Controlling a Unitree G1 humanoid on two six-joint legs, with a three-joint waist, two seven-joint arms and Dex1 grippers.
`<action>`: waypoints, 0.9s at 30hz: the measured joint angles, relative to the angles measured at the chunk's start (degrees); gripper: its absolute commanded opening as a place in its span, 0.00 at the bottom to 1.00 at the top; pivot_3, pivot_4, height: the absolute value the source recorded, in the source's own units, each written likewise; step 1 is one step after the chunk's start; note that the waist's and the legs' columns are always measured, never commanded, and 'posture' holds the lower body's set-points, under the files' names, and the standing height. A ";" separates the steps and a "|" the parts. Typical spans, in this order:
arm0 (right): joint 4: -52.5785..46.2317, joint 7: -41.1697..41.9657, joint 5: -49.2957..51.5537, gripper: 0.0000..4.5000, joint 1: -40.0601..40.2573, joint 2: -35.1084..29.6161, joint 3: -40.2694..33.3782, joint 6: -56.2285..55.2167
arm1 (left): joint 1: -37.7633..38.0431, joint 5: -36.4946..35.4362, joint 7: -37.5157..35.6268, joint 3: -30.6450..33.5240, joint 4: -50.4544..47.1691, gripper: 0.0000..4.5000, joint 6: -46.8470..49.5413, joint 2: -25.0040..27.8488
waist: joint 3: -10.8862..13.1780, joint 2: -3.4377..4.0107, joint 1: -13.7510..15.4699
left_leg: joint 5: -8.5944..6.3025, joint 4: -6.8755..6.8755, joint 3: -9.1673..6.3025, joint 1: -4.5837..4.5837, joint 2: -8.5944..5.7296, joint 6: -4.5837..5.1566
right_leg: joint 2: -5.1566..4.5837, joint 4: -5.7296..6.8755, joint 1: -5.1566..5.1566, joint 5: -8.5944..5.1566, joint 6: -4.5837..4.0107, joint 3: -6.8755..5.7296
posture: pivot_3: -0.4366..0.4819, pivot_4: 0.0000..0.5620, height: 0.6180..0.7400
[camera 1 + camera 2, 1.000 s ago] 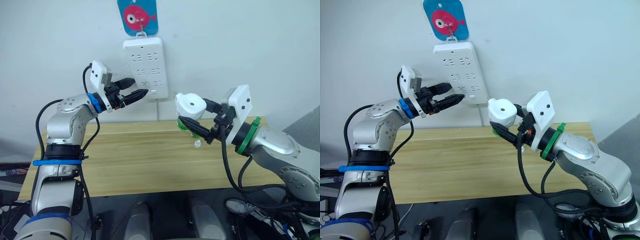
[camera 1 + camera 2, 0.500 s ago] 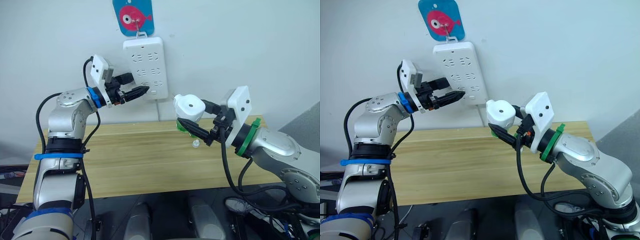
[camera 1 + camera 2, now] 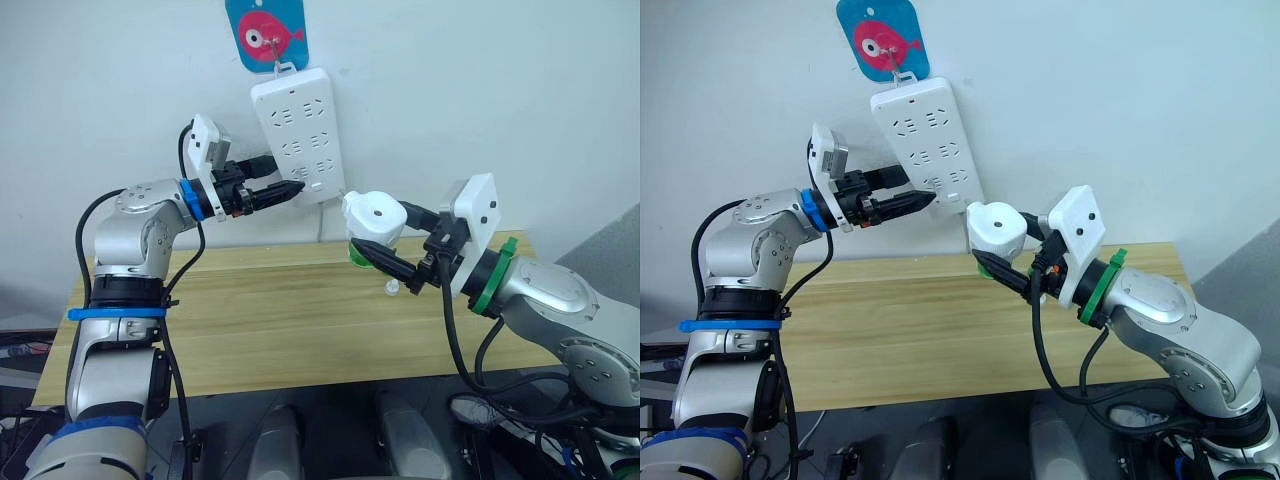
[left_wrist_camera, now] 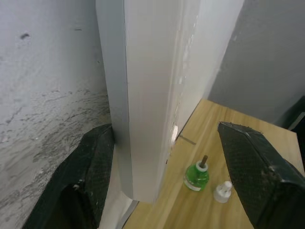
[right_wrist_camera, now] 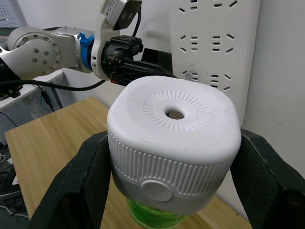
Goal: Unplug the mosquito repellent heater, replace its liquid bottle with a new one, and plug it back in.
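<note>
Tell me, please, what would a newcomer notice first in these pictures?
First, the white heater with a green bottle under it, held by the right tool in the air just right of the power strip's lower end. Next, the white power strip hanging tilted on the wall, its lower edge between the open fingers of the left tool.

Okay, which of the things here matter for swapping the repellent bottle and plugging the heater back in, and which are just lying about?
Part of the job:
- heater, held in the right gripper, green bottle fitted under it
- power strip on the wall, steadied by the left gripper
- loose green bottle and small white cap on the table

Just there:
- fish hanger above the strip
</note>
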 measured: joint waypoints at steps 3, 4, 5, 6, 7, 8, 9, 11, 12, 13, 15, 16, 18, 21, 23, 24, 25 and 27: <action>0.07 -0.26 -0.21 0.71 -0.46 1.11 0.52 0.64 | 0.00 0.07 1.12 0.06 0.01 0.40 0.02 -0.52 | 0.00 0.00 0.02 | 0.00 0.00 0.00 0.00 -0.01 0.00 | -0.01 0.00 0.00 0.00 0.00 0.00 | 0.27 0.37 0.88; 0.30 -0.30 -0.45 0.71 -1.00 1.75 0.89 0.93 | -0.01 0.13 1.33 0.08 -0.01 0.33 -0.25 -0.86 | 0.00 0.00 0.03 | 0.00 0.00 0.00 0.00 -0.01 0.00 | -0.01 0.00 0.00 0.00 0.00 0.00 | 0.27 0.37 0.88; 0.68 -0.35 -0.71 0.71 -1.78 1.94 1.33 1.31 | -0.02 0.07 1.16 -0.06 -0.59 0.29 -0.42 -1.24 | 0.00 0.00 0.09 | 0.00 0.01 0.00 0.00 -0.02 -0.01 | -0.02 0.01 0.01 0.00 0.00 -0.01 | 0.27 0.37 0.88; 1.15 -0.48 -1.26 0.71 -2.79 2.31 1.81 1.78 | -0.02 0.17 1.44 -0.10 -0.75 0.29 -0.43 -1.68 | 0.00 0.00 0.11 | 0.01 0.02 0.00 0.01 -0.04 -0.01 | -0.04 0.02 0.01 0.00 0.00 0.00 | 0.27 0.37 0.88; 1.73 -0.62 -1.77 0.71 -3.54 2.80 2.24 2.08 | -0.02 0.18 1.72 -0.11 -0.77 0.29 -0.46 -1.98 | 0.00 -0.01 0.13 | 0.01 0.03 -0.01 0.01 -0.04 -0.01 | -0.05 0.02 0.02 0.00 0.00 -0.01 | 0.27 0.37 0.88; 2.48 -0.87 -2.25 0.71 -4.42 3.44 2.82 2.70 | -0.02 0.22 1.93 -0.10 -0.77 0.29 -0.47 -2.18 | -0.01 -0.01 0.15 | 0.01 0.04 -0.01 0.01 -0.05 -0.01 | -0.05 0.03 0.02 0.00 0.00 -0.01 | 0.27 0.36 0.88; 3.10 -1.20 -2.41 0.71 -4.85 4.11 2.99 3.17 | -0.01 0.21 1.98 -0.09 -0.85 0.29 -0.47 -2.30 | -0.01 -0.01 0.20 | 0.01 0.04 -0.02 0.01 -0.06 -0.01 | -0.06 0.04 0.02 0.00 0.00 -0.01 | 0.27 0.36 0.88; 4.95 -1.88 -3.72 0.71 -6.67 5.40 4.03 4.22 | 0.07 0.22 2.06 -0.03 -1.00 0.29 -0.44 -2.31 | -0.01 -0.01 0.18 | 0.01 0.04 -0.01 0.00 -0.08 -0.01 | -0.08 0.05 0.01 0.00 0.00 -0.01 | 0.27 0.36 0.88; 6.52 -2.48 -4.84 0.71 -8.19 6.34 4.72 4.76 | 0.15 0.22 2.14 -0.01 -1.15 0.29 -0.38 -2.31 | -0.01 -0.01 0.16 | 0.01 0.04 -0.01 0.01 -0.08 -0.01 | -0.08 0.05 0.01 0.00 0.00 0.00 | 0.27 0.36 0.88; 7.98 -3.13 -5.84 0.71 -9.57 7.16 5.09 5.19 | 0.24 0.21 2.24 -0.01 -1.39 0.29 -0.36 -2.35 | -0.01 -0.01 0.18 | 0.01 0.04 -0.02 0.00 -0.09 -0.02 | -0.09 0.06 0.01 0.00 0.00 -0.02 | 0.27 0.36 0.88; 10.50 -3.89 -7.90 0.71 -11.57 8.39 5.16 5.67 | 0.65 0.18 2.49 0.02 -2.26 0.29 -0.30 -2.29 | -0.01 -0.02 0.23 | 0.01 0.02 -0.03 0.00 -0.10 -0.02 | -0.11 0.05 0.01 0.00 0.00 -0.03 | 0.28 0.36 0.88; 11.60 -3.99 -9.23 0.71 -12.34 8.67 5.34 5.68 | 0.93 0.16 2.65 0.05 -2.81 0.29 -0.23 -2.19 | -0.01 -0.01 0.20 | 0.01 0.01 -0.02 0.00 -0.11 -0.02 | -0.12 0.04 0.01 0.00 0.00 -0.03 | 0.28 0.35 0.88; 13.45 -3.82 -11.78 0.71 -13.81 8.73 6.22 5.68 | 1.34 0.13 2.98 0.11 -3.60 0.29 -0.06 -2.06 | -0.01 -0.01 0.14 | 0.01 0.01 -0.01 -0.01 -0.11 -0.02 | -0.14 0.02 -0.01 0.00 0.00 -0.02 | 0.29 0.35 0.88; 15.41 -2.79 -14.83 0.71 -15.26 9.10 7.55 5.62 | 1.66 0.02 3.24 0.27 -4.10 0.29 0.18 -2.00 | -0.01 -0.02 0.09 | 0.01 0.00 -0.01 -0.01 -0.11 -0.02 | -0.14 0.02 -0.01 0.00 0.00 -0.03 | 0.29 0.35 0.88; 15.93 -2.16 -16.17 0.71 -15.68 9.62 7.73 5.62 | 1.90 0.02 3.34 0.43 -4.62 0.29 0.48 -1.99 | -0.01 -0.02 0.10 | 0.01 0.01 -0.01 0.00 -0.11 -0.02 | -0.14 0.03 0.00 0.00 0.00 -0.03 | 0.29 0.35 0.88; 16.20 -1.68 -16.76 0.71 -15.88 9.93 7.74 5.62 | 1.91 0.02 3.40 0.46 -4.79 0.29 0.75 -1.97 | -0.01 -0.01 0.09 | 0.01 0.01 -0.01 0.00 -0.11 -0.01 | -0.14 0.03 -0.01 0.00 0.00 -0.03 | 0.29 0.35 0.88; 16.34 -1.35 -17.44 0.71 -15.94 10.32 7.75 5.62 | 1.94 0.02 3.47 0.47 -4.98 0.29 0.95 -1.97 | -0.01 -0.01 0.09 | 0.01 0.01 -0.01 0.00 -0.11 -0.01 | -0.14 0.03 0.00 0.00 0.00 -0.03 | 0.29 0.35 0.88; 16.73 -0.97 -18.43 0.71 -15.97 11.05 7.81 5.62 | 2.09 0.02 3.77 0.49 -5.45 0.29 1.19 -1.97 | -0.01 -0.02 0.10 | 0.01 0.01 -0.01 -0.01 -0.11 -0.01 | -0.14 0.03 -0.01 0.00 0.00 -0.03 | 0.29 0.35 0.88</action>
